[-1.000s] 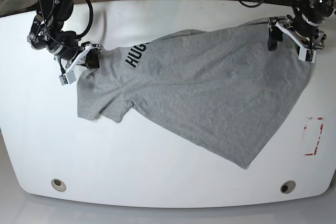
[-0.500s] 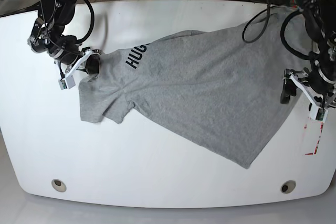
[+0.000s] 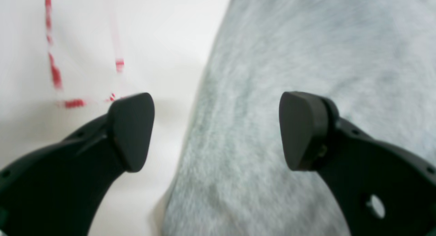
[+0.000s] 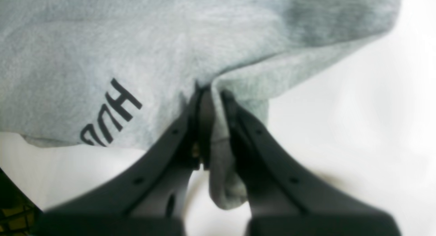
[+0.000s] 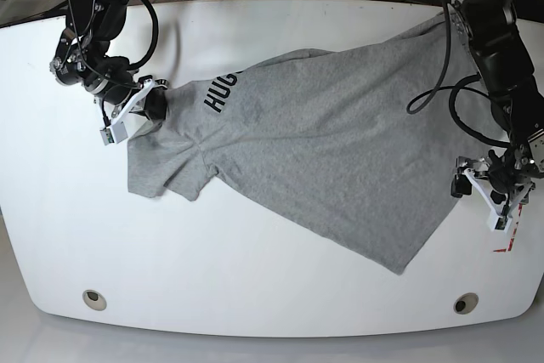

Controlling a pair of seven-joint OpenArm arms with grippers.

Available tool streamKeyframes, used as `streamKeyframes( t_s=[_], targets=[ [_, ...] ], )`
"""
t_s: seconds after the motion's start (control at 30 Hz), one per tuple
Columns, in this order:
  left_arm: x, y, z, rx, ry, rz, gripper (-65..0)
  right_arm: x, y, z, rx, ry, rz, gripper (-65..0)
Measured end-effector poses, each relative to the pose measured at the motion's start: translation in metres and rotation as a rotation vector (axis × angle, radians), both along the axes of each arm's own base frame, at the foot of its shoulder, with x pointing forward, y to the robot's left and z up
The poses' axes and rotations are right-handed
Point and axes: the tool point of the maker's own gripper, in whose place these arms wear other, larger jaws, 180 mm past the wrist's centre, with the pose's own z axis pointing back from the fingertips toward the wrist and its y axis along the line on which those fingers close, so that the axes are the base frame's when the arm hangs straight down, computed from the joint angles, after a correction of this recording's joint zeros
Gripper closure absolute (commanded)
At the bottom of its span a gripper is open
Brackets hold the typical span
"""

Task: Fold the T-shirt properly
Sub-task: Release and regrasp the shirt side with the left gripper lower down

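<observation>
The heather-grey T-shirt (image 5: pixel 323 150) lies spread slantwise on the white table (image 5: pixel 255 269), with the black letters "HUG" (image 5: pixel 221 91) showing near its left end. My right gripper (image 5: pixel 144 110) is at the base view's left, shut on a bunched fold of the T-shirt (image 4: pixel 218 154) beside the lettering (image 4: pixel 109 113). My left gripper (image 5: pixel 480 195) is at the base view's right, open and empty. It straddles the T-shirt's right edge (image 3: pixel 218 134), with one finger (image 3: pixel 131 130) over bare table and the other finger (image 3: pixel 303 130) over cloth.
A red dashed rectangle (image 5: pixel 508 235) is marked on the table by the left gripper and also shows in the left wrist view (image 3: pixel 54 69). Two round holes (image 5: pixel 94 299) (image 5: pixel 465 303) sit near the front edge. Cables run behind the table's far edge.
My left gripper has moved from the T-shirt's far right corner down along its right edge toward the front. The right gripper has stayed shut on the cloth and shifted slightly.
</observation>
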Motion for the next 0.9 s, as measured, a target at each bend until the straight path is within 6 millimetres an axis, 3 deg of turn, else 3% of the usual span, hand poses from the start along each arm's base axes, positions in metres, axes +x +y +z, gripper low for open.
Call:
streamKeyframes(
  t_s=[0.2, 0.4, 0.7, 0.9],
  targets=[
    [0.025, 0.006, -0.013, -0.142, -0.044, 0.042, -52.8, -0.001, -0.001, -0.001, -0.006, 0.006, -0.002, 0.0],
    [0.017, 0.000, -0.050, -0.217, 0.017, 0.065, -52.8, 0.000, 0.000, 0.000, -0.002, 0.002, 0.000, 0.0],
    [0.014, -0.008, -0.062, -0.262, 0.028, 0.071, -52.8, 0.000, 0.000, 0.000, -0.001, 0.001, 0.000, 0.0],
    [0.017, -0.039, -0.072, -0.299, 0.024, 0.029, -52.4, 0.000, 0.000, 0.000, 0.002, 0.000, 0.000, 0.0]
  ],
)
